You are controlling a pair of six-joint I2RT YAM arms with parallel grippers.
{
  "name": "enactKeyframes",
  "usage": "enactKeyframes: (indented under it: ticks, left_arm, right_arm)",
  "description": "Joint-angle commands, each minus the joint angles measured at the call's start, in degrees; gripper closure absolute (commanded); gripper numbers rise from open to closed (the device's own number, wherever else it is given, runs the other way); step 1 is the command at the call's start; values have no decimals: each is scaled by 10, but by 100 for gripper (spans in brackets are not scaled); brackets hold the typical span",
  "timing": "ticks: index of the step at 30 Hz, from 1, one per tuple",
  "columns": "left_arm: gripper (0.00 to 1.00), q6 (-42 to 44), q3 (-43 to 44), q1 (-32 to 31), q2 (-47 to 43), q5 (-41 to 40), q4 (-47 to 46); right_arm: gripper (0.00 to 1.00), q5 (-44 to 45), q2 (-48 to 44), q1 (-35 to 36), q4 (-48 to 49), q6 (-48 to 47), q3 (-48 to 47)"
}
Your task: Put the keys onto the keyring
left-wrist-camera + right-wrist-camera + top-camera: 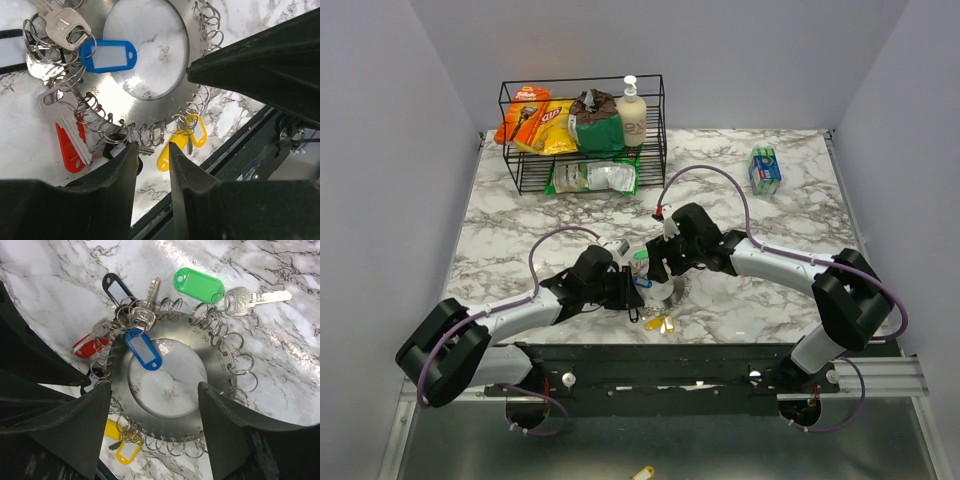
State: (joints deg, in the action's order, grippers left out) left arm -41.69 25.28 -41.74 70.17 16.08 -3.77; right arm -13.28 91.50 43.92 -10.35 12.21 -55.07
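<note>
3 pale walls (380,150) enclose the marbled table (770,230); right gripper (154,390) spread over the keyring (212,367), left gripper (151,150) narrowly apart.

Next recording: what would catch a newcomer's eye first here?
The keyring, a flat silvery ring edged with wire loops, lies at the table's near middle, hung with a green tag, blue tag and red key. The left end effector and right end effector hang close above it.
</note>
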Motion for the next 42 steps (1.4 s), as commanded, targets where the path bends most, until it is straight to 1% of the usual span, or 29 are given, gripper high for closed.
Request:
enactKeyframes:
  ticks: [1, 5, 17, 20, 25, 28, 29, 31, 34, 35, 36, 38, 42]
  left_arm:
    - [60, -4, 7, -2, 15, -7, 12]
    - [60, -5, 5, -2, 14, -6, 15]
    - [61, -3, 5, -2, 51, -1, -22]
    - [64, -5, 6, -2, 60, 0, -33]
    - [67, -5, 3, -2, 72, -6, -44]
    - [70, -3, 4, -1, 71, -12, -45]
    - [74, -1, 5, -1, 72, -19, -41]
    - [77, 2, 6, -1, 72, -25, -36]
    - [87, 5, 7, -1, 70, -32, -40]
    - [93, 6, 7, -1, 70, -31, -40]
    - [96, 8, 7, -1, 70, -31, -40]
    - [100, 12, 7, -1, 61, -32, -37]
    - [100, 43, 13, -1, 38, -35, -11]
  right_arm:
    - [22, 21, -4, -1, 7, 13, 8]
    - [22, 18, -5, -1, 10, 17, 8]
    - [22, 17, -5, -2, 14, 18, 15]
    - [22, 16, -6, -2, 14, 17, 15]
    - [22, 14, -6, -2, 13, 16, 17]
    - [22, 13, -5, -2, 13, 16, 18]
    - [22, 12, -5, -2, 13, 16, 18]
    - [22, 9, -4, -2, 13, 17, 16]
    - [22, 5, -2, -2, 13, 16, 17]
    - [22, 5, -1, -2, 13, 16, 17]
    - [22, 4, -1, -2, 13, 16, 16]
    - [22, 4, -2, -2, 13, 15, 17]
    - [22, -2, -7, -2, 12, 10, 18]
